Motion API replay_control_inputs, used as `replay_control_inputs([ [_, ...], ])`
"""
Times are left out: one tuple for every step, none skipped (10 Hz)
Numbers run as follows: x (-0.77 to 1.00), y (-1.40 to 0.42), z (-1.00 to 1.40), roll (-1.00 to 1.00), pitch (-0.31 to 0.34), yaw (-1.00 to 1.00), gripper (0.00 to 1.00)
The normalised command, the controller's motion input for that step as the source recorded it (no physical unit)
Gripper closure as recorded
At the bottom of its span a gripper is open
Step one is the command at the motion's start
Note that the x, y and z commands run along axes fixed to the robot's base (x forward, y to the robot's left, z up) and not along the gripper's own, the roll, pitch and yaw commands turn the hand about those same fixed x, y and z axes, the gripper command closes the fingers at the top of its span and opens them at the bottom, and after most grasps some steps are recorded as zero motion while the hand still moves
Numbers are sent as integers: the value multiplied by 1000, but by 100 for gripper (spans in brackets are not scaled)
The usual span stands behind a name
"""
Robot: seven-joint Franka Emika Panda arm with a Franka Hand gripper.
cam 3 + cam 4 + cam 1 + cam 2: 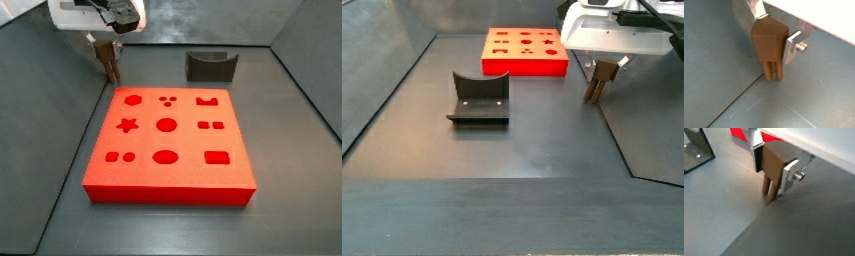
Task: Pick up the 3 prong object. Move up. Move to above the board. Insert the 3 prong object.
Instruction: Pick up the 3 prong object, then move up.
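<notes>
The 3 prong object (769, 45) is a small brown peg with a wider top and narrow legs. It stands upright between my gripper's (777, 34) silver fingers, which are shut on its top. It shows the same way in a wrist view (772, 170). Its leg tips are at or just above the grey floor. In a side view my gripper (106, 46) holds the peg (108, 66) just beyond the far left corner of the red board (187, 182). In a side view the peg (596, 86) is to the right of the board (525, 66), apart from it.
The dark fixture (210, 66) stands on the floor beyond the board's far edge; it also shows in a side view (480, 98) and in a wrist view (694, 153). Grey walls enclose the floor. A floor seam runs under the peg (731, 105).
</notes>
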Motion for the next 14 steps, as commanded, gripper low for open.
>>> replay_control_inputs([
  [0, 0, 0, 0, 0, 0, 100],
  [0, 0, 0, 0, 0, 0, 100],
  [0, 0, 0, 0, 0, 0, 100],
  [0, 0, 0, 0, 0, 0, 100],
  [0, 0, 0, 0, 0, 0, 100],
  [0, 0, 0, 0, 0, 0, 100],
  [0, 0, 0, 0, 0, 0, 100],
  [0, 0, 0, 0, 0, 0, 100],
  [0, 0, 0, 0, 0, 0, 100],
  [0, 0, 0, 0, 0, 0, 100],
  [0, 0, 833, 0, 0, 0, 100],
  [-27, 24, 827, -1, 6, 32, 100],
  [-45, 24, 767, 4, 12, 29, 100],
  [-45, 23, 716, 9, 17, 25, 100],
])
